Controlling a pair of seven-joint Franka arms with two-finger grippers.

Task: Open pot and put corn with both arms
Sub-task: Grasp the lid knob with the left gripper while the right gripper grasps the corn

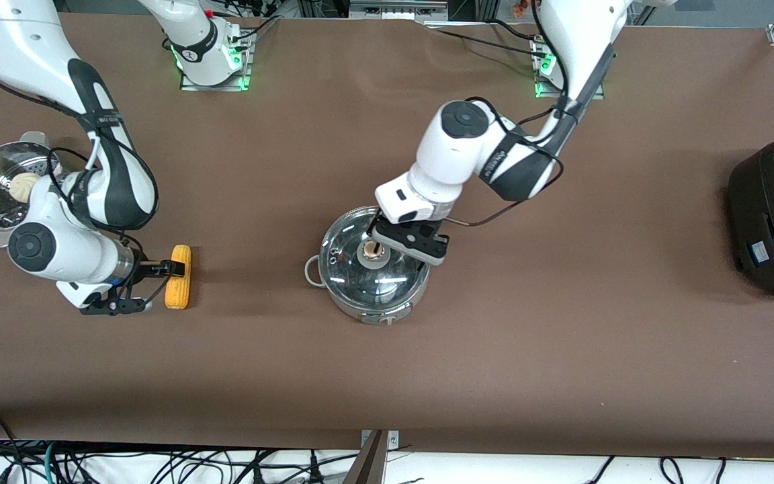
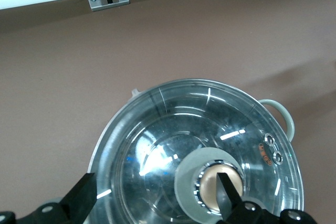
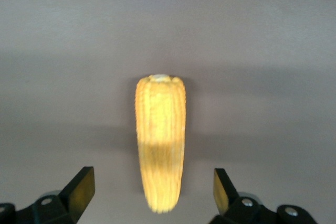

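Centre frame, the left gripper [image 1: 387, 250] hangs wide over the lid knob [image 1: 373, 251]; centre it before closing. The right gripper [image 3: 152, 195] gapes wide above the corn [image 1: 178, 276] at frame left.

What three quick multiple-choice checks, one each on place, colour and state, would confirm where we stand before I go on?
1. Where does the corn lie?
A. In the pot
B. On the table toward the right arm's end
C. In the steamer bowl

2. What colour is the lid's knob?
A. Copper
B. Black
C. Green

3. What is the state of the pot?
A. Lid off, set on the table
B. Lid on
C. Tipped on its side

Answers:
1. B: the cob rests on the brown table, with the open right gripper still well above it.
2. A: the knob shows copper under the open left gripper, which is low over the lid.
3. B: the glass lid covers the pot's rim.
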